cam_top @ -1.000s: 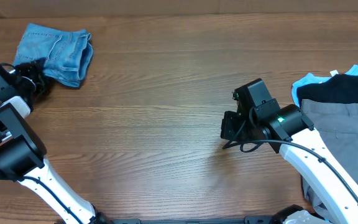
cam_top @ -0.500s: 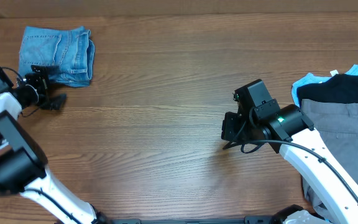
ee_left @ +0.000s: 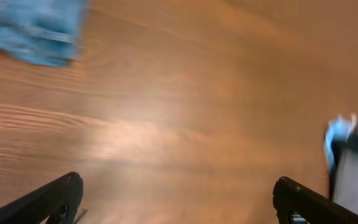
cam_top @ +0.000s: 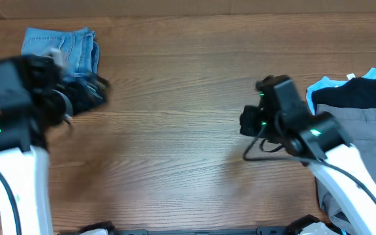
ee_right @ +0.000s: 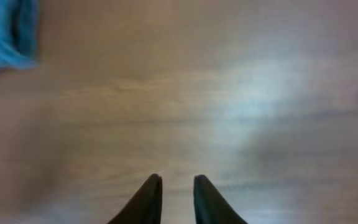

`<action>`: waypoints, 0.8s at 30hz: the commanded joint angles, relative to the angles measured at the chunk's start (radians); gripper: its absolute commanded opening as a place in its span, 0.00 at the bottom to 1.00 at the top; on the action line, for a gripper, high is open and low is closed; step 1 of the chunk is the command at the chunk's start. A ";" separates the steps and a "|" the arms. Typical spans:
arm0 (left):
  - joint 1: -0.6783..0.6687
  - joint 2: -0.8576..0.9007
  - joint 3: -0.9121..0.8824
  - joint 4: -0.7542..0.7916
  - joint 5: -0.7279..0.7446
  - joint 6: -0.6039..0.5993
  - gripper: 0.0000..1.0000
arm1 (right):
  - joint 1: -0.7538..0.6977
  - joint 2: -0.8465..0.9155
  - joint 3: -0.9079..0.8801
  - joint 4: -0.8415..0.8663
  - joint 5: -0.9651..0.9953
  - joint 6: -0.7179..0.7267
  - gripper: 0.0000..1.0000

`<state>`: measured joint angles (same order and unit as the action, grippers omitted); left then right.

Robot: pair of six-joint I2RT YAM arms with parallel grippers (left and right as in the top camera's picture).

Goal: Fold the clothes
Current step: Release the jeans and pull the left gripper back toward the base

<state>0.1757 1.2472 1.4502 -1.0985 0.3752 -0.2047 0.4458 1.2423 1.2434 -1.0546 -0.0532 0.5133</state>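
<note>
Wooden tabletop [cam_top: 175,150] is filling the overhead view, with the folded jeans [cam_top: 59,49] lying near its far left corner and a pile of other clothes [cam_top: 361,124] sitting at the right edge. The left arm is blurring with motion, and the left gripper [cam_top: 98,87] is hanging just below and right of the jeans. The right gripper [cam_top: 249,121] is hovering over bare wood beside the pile. Half a second ago the left gripper was near the table's left edge; it is now swinging inward. The right arm is shifting slightly up and right, and the jeans are staying put.

From the left wrist, both fingers [ee_left: 51,199] are spreading wide around nothing, with the jeans off at the upper left.

From the right wrist, the fingers [ee_right: 146,200] are sitting nearly closed, gripping nothing.
</note>
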 commanded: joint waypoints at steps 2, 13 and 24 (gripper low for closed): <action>-0.246 -0.165 0.008 -0.126 -0.282 0.038 1.00 | -0.003 -0.136 0.141 -0.001 0.037 -0.061 0.43; -0.425 -0.343 0.008 -0.426 -0.468 -0.065 1.00 | -0.003 -0.328 0.175 -0.005 0.036 -0.073 1.00; -0.425 -0.333 0.006 -0.446 -0.468 -0.065 1.00 | -0.003 -0.309 0.174 -0.103 0.033 -0.072 1.00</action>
<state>-0.2436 0.9157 1.4513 -1.5459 -0.0715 -0.2558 0.4458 0.9298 1.4014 -1.1591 -0.0257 0.4442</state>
